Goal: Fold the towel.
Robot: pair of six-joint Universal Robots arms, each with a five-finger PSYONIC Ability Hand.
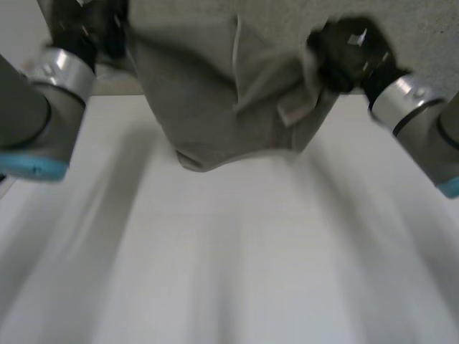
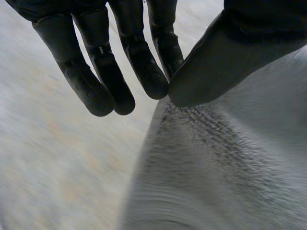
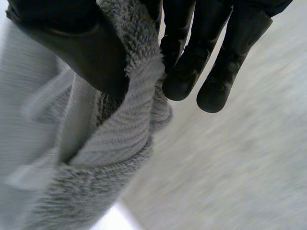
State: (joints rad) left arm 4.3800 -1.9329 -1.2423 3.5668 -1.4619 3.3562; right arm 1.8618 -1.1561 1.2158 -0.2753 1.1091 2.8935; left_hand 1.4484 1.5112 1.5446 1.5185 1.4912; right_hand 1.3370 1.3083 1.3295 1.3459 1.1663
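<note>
Your left hand has the towel pinched at its left upper edge. In the left wrist view the thumb presses the cloth against one fingertip, while the other fingers hang straight and free beside it. Your right hand grips the opposite upper edge, with a bunched fold of pile caught between its thumb and its fingers.

Held this way, the towel hangs between the two hands over the far side of the white table. Its middle sags in loose folds and its lowest part comes down toward the tabletop; you cannot tell from here whether it touches. I judge the hold is meant to raise the cloth so it can be laid flat, or draped over itself, for the fold. The right grip takes in more cloth than a clean corner, so expect that side to land rumpled.

As for containers, none plays a part: the two hands alone carry the towel.
</note>
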